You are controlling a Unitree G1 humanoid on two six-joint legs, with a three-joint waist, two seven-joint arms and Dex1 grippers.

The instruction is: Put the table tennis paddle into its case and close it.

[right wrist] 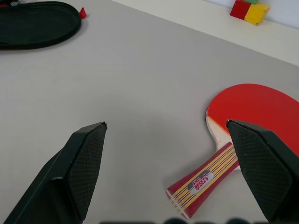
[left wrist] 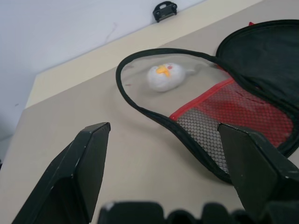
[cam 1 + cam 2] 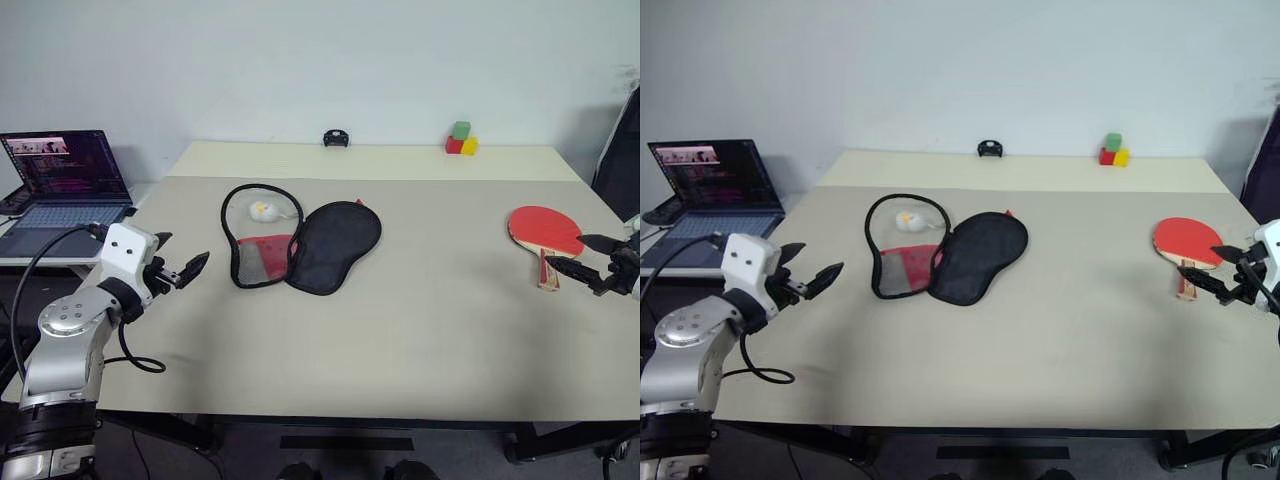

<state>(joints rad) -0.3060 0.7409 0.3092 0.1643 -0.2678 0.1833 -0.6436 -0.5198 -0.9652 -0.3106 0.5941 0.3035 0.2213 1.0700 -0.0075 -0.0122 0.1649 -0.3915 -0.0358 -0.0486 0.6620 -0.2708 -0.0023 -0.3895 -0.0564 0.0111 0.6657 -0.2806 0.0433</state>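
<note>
Both grippers empty, jaws wide: left gripper [image 3: 190, 270] near open case [image 3: 300, 245]; right gripper [image 3: 585, 258] by paddle [image 3: 545, 232]; flat paddle may skid under fingers; floppy case may shift.

head pair: high, facing forward and down over the whole table [image 3: 420, 330], both showing one scene | left wrist: low and close, looking along its fingers at the case [image 2: 243, 107] | right wrist: low and close over the table tennis paddle [image 1: 252, 116] | shared: case and paddle also show from the head
</note>
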